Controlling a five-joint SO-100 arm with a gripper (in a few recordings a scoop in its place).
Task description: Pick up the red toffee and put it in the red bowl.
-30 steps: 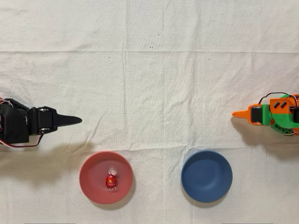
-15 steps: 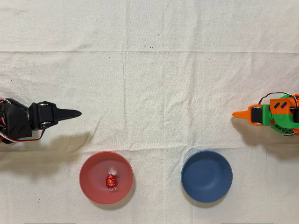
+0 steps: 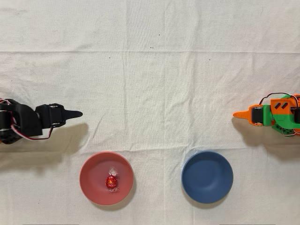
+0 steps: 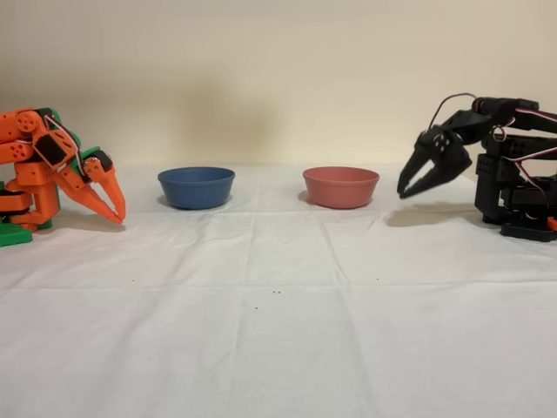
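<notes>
The red toffee (image 3: 111, 182), a small shiny red candy with clear wrapper ends, lies inside the red bowl (image 3: 89, 168), slightly right of the bowl's middle in the overhead view. In the fixed view the red bowl (image 4: 340, 187) stands right of centre and its wall hides the toffee. My black gripper (image 3: 78, 114) is at the left edge of the overhead view, well above the bowl in the picture and apart from it. Its jaws come to a single point and hold nothing. From the side, the gripper (image 4: 405, 193) hangs above the cloth, right of the red bowl.
A dark blue bowl (image 3: 207, 176) of the same size sits to the right of the red one, seen also in the fixed view (image 4: 197, 186). The idle orange arm (image 3: 269, 114) rests at the right edge. A wrinkled white cloth (image 3: 154, 79) covers the table.
My arm has come down closer to the cloth, and the gripper tip has risen slightly in the picture. The toffee and both bowls have not moved.
</notes>
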